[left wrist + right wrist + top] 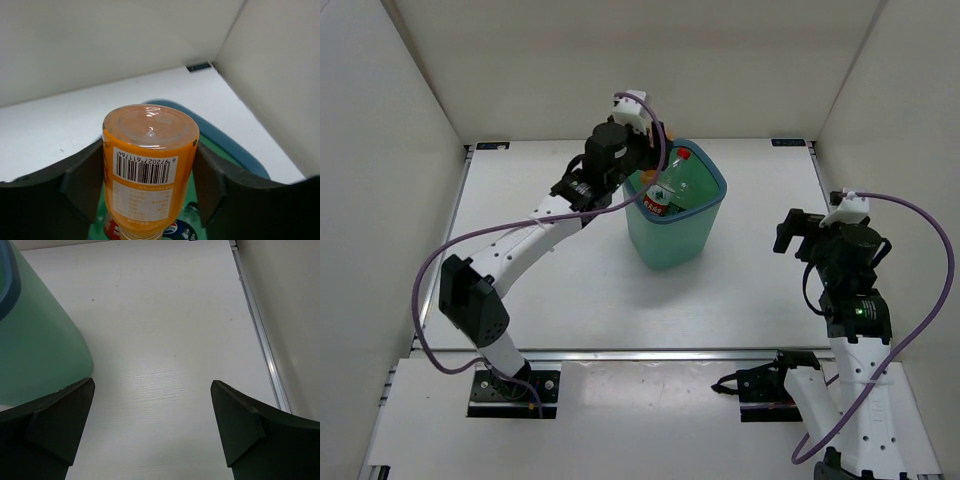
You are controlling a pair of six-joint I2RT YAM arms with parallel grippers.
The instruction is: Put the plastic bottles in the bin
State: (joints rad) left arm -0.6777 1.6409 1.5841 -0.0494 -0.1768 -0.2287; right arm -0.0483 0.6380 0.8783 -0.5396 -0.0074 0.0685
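My left gripper (149, 150) is opening around the squat orange bottle (150, 165), with a dark finger on each side of its body. The bottle hangs base up, neck down, over the mouth of the teal-green bin (235, 145). Below it, inside the bin, lie a bottle with a red label (110, 227) and one with a blue logo (175, 230). In the top view the left gripper (645, 165) reaches over the bin's (675, 240) far left rim, and a clear bottle with a red cap (670, 185) lies inside. My right gripper (152, 390) is open and holds nothing.
White walls enclose the table on three sides. The right arm (845, 270) stands to the right of the bin, its gripper (790, 230) raised over bare table. The bin's green wall (35, 350) shows at the left of the right wrist view.
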